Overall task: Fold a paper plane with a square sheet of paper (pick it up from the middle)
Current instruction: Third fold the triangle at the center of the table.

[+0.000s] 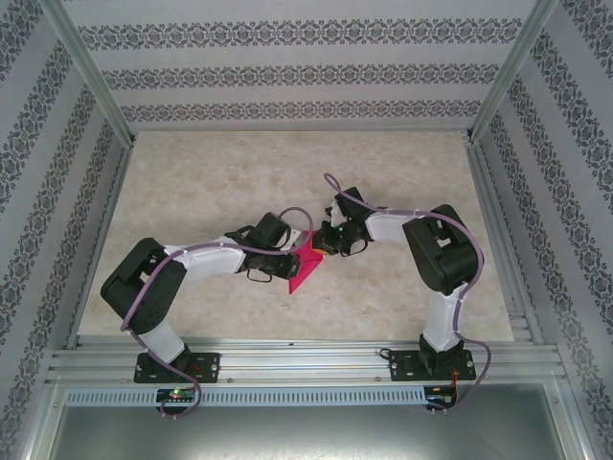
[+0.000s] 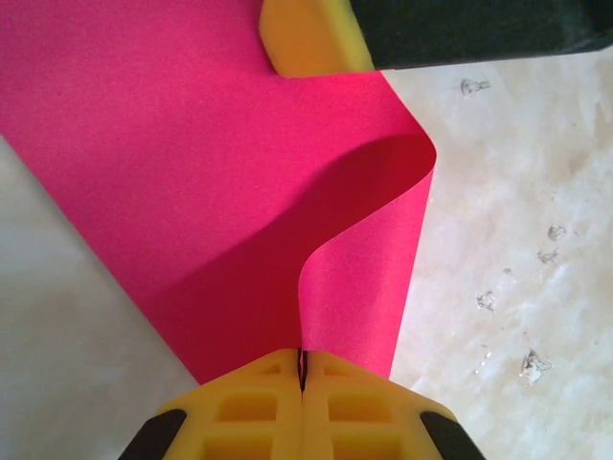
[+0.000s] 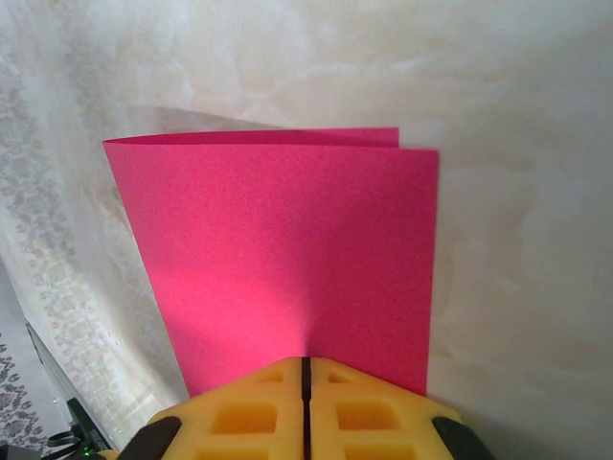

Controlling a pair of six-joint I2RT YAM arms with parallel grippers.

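Patterned wallpaper walls, grey floral bands on white, enclose 3 sides of the cell, and a pale marbled table fills the floor between them. An aluminium rail runs along the near edge, carrying the 2 bases. The left arm reaches in from the left and the right arm from the right, each trailing a purple cable, and they meet near the middle of the table. Between them is the square sheet of paper, magenta-pink and plain on the faces that show (any print on the arm bases is too small to read). From the right wrist the sheet appears doubled over, 2 layers with their far edges almost aligned, one peeking just past the other. From the left wrist the sheet bows into a soft S-curve, casting a shadow on itself. The left gripper is clenched on one edge of the paper, its yellow pads pressed together around it. The right gripper is likewise clamped on the paper, and one of its yellow fingers sits at the sheet's opposite edge in the left wrist view.
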